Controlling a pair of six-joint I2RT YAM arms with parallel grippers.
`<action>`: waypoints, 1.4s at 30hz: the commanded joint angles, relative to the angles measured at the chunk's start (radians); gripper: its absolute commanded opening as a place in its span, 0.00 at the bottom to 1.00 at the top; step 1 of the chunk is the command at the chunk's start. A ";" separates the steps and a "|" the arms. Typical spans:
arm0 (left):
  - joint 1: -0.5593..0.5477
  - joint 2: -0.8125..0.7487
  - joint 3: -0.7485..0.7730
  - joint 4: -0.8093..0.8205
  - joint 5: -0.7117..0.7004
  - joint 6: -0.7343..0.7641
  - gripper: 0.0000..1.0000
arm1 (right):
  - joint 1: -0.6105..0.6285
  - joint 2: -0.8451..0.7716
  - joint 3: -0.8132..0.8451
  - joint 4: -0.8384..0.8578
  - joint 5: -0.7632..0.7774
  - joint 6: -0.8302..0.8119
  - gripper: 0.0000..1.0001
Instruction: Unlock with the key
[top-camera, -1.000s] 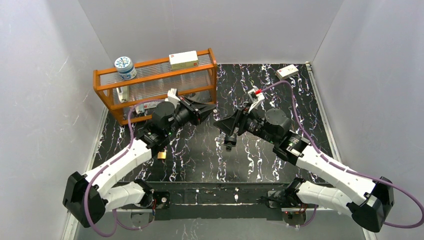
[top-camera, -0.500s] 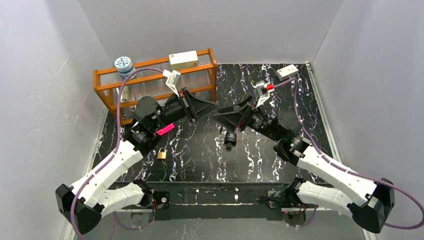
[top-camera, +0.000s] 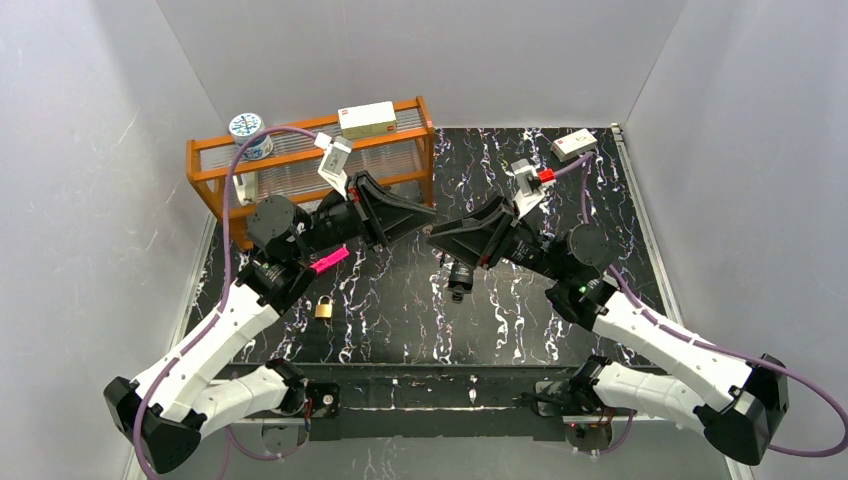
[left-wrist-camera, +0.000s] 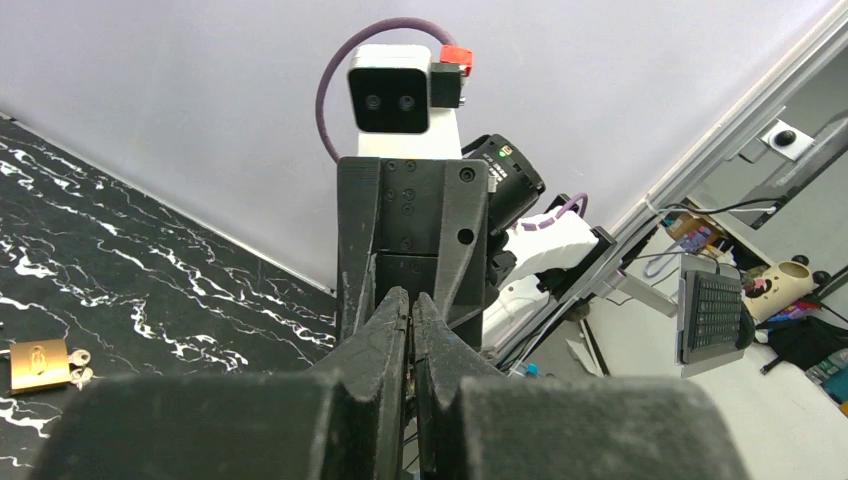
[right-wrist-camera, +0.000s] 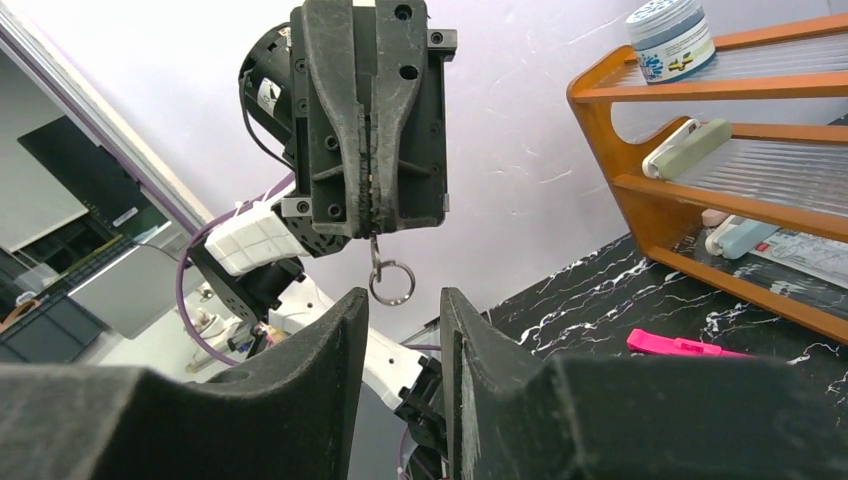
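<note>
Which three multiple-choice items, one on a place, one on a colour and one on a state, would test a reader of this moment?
1. Where is the padlock?
A) on the left part of the table
B) between the right jaws
C) atop the jar

2. What colour is the slim item lying before the shelf?
A) green
B) pink
C) yellow

3. How is the left gripper?
A) wide open and empty
B) shut on the padlock
C) shut on the key, its ring hanging below

Answers: 1 A, the top view shows it lying on the marbled surface. 2 B, it is bright pink in the top and right wrist views. 3 C, the right wrist view shows closed jaws with the ring dangling.
</note>
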 joint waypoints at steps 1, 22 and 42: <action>0.001 -0.026 0.034 0.060 0.038 -0.006 0.00 | -0.002 -0.001 0.023 0.071 -0.036 -0.010 0.38; 0.001 -0.033 0.010 0.093 0.067 -0.029 0.00 | -0.002 -0.016 0.056 0.095 -0.038 -0.038 0.59; 0.001 -0.031 -0.002 0.111 0.070 -0.031 0.00 | -0.002 0.035 0.095 0.143 -0.100 -0.027 0.37</action>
